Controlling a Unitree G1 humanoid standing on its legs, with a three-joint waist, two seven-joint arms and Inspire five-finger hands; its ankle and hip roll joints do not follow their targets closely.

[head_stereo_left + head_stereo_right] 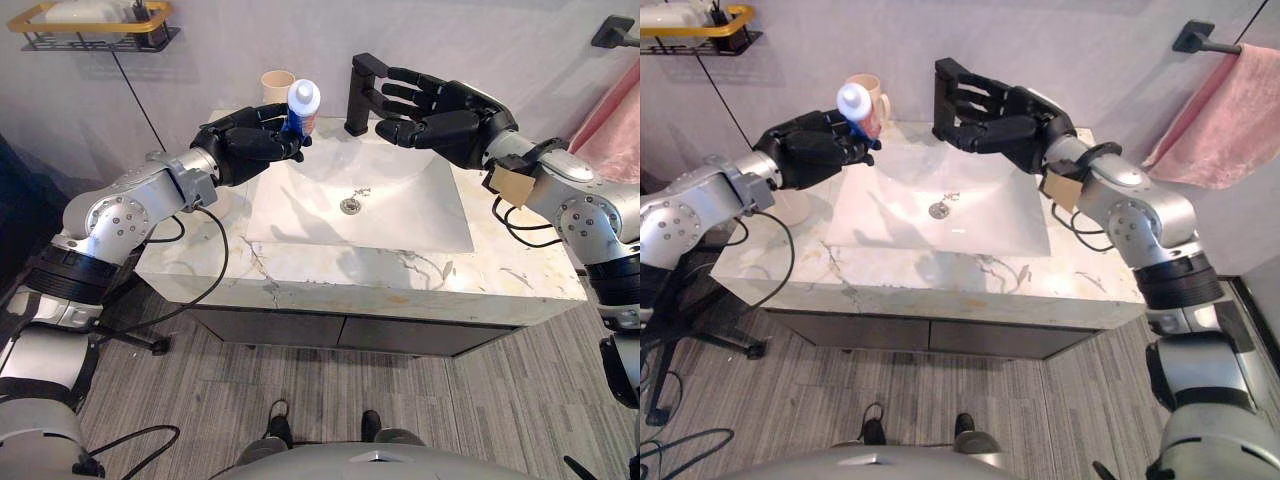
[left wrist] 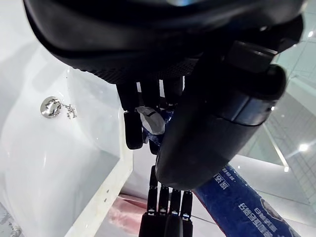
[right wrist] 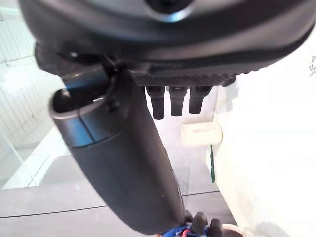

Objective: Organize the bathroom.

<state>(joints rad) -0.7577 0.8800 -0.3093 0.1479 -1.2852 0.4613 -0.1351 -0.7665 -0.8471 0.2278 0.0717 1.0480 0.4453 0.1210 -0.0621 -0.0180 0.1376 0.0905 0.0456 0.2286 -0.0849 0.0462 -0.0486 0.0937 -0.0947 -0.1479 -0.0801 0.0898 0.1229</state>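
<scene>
My left hand [image 1: 245, 145] is shut on a blue toothpaste tube [image 1: 298, 108] with a white cap, holding it upright above the left rim of the sink, just in front of a beige cup [image 1: 277, 82]. In the left wrist view the blue tube [image 2: 242, 197] runs under the thumb [image 2: 217, 113]. My right hand [image 1: 440, 115] hovers open over the back of the white basin [image 1: 400, 215], its straight fingers beside the black faucet [image 1: 360, 85]. Whether they touch the faucet I cannot tell.
The marble counter [image 1: 400, 275] surrounds the basin, which has a metal drain [image 1: 349, 205]. A pink towel [image 1: 1230, 115] hangs on a black bar at the right wall. A black and gold wall shelf [image 1: 95, 30] sits at the upper left.
</scene>
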